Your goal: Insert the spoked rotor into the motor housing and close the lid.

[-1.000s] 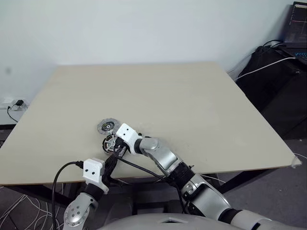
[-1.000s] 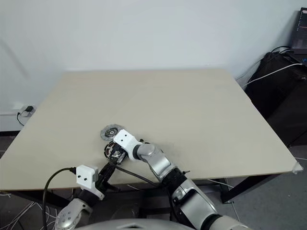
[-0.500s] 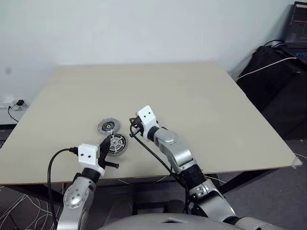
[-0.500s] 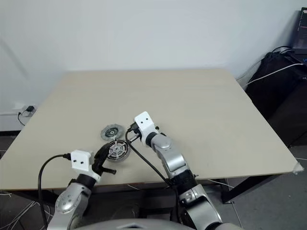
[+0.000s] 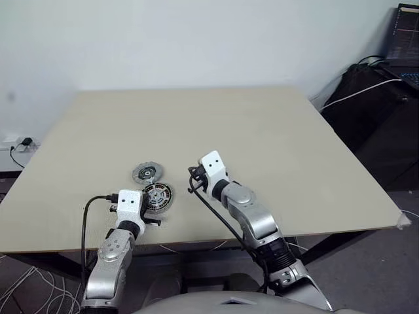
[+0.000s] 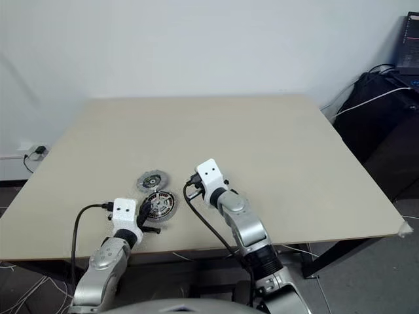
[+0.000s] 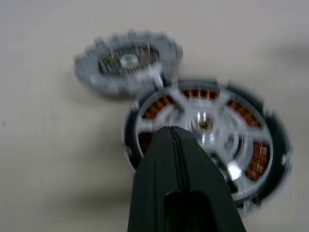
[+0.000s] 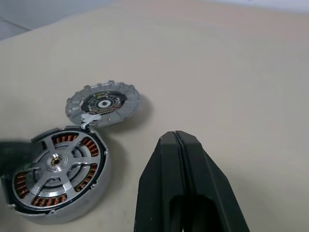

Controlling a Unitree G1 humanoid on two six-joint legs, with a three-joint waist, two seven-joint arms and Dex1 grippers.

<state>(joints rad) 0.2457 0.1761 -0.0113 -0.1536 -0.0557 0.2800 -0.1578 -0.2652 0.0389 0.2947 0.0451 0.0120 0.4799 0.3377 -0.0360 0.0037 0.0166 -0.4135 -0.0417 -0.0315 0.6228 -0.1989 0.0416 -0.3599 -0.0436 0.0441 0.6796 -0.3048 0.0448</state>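
While the left gripper (image 5: 145, 204) sits at lower left of the head view, fingers pressed together on nothing, it has come forward to the near edge of the motor housing (image 5: 157, 195). Spoked rotor (image 8: 57, 166) now lies seated inside it, copper showing between the spokes; a second ago the right arm covered this spot. Lid (image 5: 145, 173) lies just above and left, dark face up, apparently touching the housing rim, though the left wrist view is blurry. Right gripper (image 5: 192, 180), mid-frame, has pulled away rightward, empty and closed. Insertion looks done; the lid remains.
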